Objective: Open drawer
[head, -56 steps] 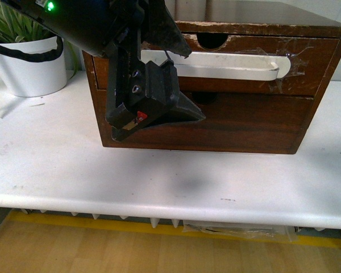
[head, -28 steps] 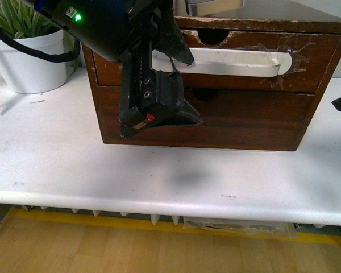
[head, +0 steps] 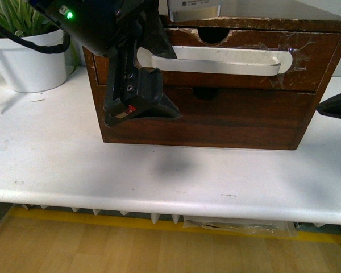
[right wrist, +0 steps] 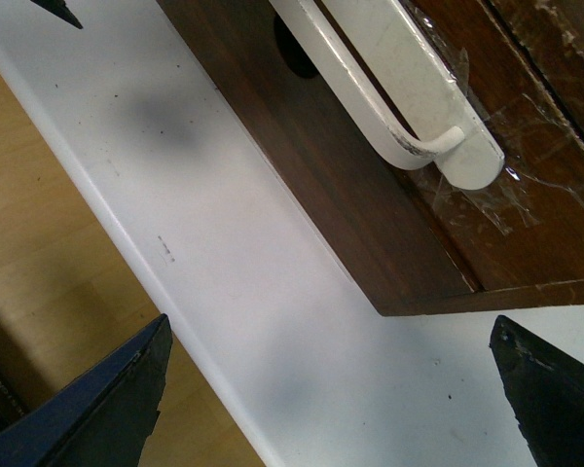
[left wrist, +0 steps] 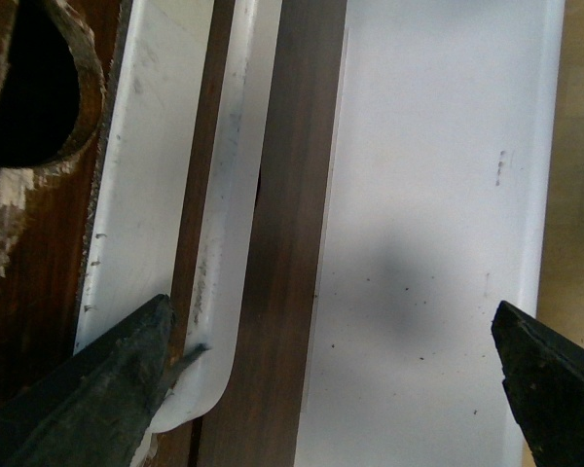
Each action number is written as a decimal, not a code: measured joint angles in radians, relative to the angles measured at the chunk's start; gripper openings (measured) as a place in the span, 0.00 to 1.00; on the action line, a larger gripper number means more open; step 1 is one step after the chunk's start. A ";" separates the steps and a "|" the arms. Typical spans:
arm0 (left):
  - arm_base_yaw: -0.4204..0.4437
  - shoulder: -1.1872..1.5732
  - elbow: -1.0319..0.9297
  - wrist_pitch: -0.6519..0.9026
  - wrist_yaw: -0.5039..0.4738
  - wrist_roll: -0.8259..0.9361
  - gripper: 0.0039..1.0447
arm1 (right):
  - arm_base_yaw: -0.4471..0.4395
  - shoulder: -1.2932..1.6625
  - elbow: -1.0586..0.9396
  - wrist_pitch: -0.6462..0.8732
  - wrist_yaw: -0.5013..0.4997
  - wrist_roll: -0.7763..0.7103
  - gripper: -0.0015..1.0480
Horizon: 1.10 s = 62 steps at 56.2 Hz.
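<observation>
- Left gripper (left wrist: 331, 326) wide; one finger (left wrist: 107, 389) appears tucked behind handle (head: 227, 61), a hook for pulling, not a pinch.
- Drawer (head: 244, 82) looks shut.
- Right gripper (right wrist: 331, 326) wide, clear.

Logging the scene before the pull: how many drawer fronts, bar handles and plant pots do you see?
Dark-brown wooden drawer fronts: 2 (upper handled drawer, lower plain drawer)
Long white bar handles: 1
Round white plant pots: 1
Total: 4

Seen from the body in front, angled down over the table (head: 74, 170) edge; from 2 wrists close in, all sharing the drawer (head: 244, 82) and its white handle (head: 216, 61).
</observation>
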<state>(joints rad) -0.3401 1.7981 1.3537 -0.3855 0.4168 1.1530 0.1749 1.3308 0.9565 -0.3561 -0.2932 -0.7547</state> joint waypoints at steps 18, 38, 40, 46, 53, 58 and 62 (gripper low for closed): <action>0.002 0.016 0.043 -0.077 0.013 0.042 0.94 | 0.045 0.121 0.114 0.000 0.003 -0.009 0.91; -0.002 0.016 0.057 -0.114 0.009 0.063 0.94 | 0.088 0.263 0.224 -0.037 -0.023 -0.044 0.91; -0.002 0.016 0.057 -0.114 0.008 0.065 0.94 | 0.090 0.270 0.228 -0.036 -0.023 -0.045 0.91; -0.003 0.016 0.057 -0.113 0.005 0.066 0.94 | 0.091 0.300 0.243 -0.029 -0.026 -0.045 0.91; -0.007 0.019 0.057 -0.109 0.001 0.066 0.94 | 0.094 0.335 0.266 -0.027 -0.041 -0.045 0.91; -0.008 0.019 0.057 -0.108 0.001 0.066 0.94 | 0.096 0.351 0.277 -0.028 -0.054 -0.045 0.91; -0.010 0.019 0.057 -0.114 0.002 0.066 0.94 | 0.097 0.361 0.285 -0.037 -0.066 -0.047 0.91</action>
<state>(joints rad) -0.3496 1.8172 1.4105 -0.4999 0.4183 1.2194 0.2722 1.6920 1.2419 -0.3931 -0.3592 -0.8021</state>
